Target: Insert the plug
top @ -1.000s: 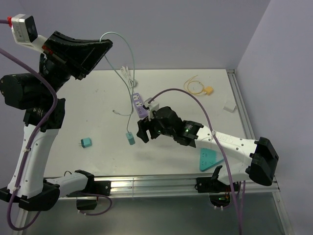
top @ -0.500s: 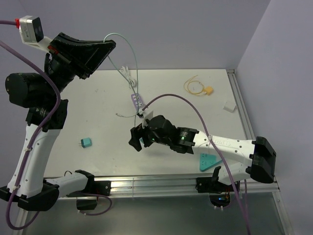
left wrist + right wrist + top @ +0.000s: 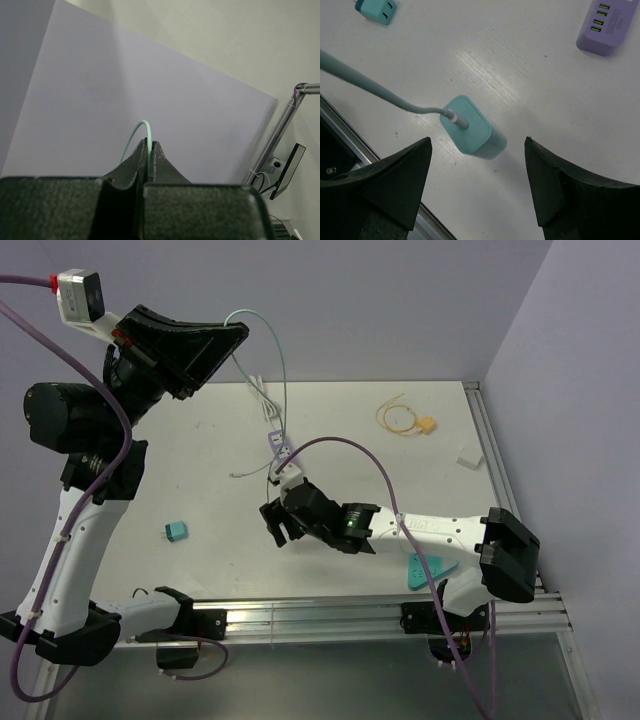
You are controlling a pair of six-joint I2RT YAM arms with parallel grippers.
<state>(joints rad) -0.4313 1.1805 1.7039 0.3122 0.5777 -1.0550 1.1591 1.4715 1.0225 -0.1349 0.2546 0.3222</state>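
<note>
pinching a thin pale green cable [image 3: 144,121], the left gripper [image 3: 148,145] sits high above the table [image 3: 200,440], fingers pressed together on it. the right gripper [image 3: 477,142] hangs over a teal charger block [image 3: 472,132], fingers spread, apparently not touching it. the plug [image 3: 427,424] is that teal block, hanging on the cable near the right gripper's open fingers.

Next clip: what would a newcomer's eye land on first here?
The left hand, raised high over the far left of the white table, pinches a thin pale-teal cable. Mid-table, the open right hand hovers over a teal charger block near the purple power strip, while a small yellow block lies untouched at the far right.
</note>
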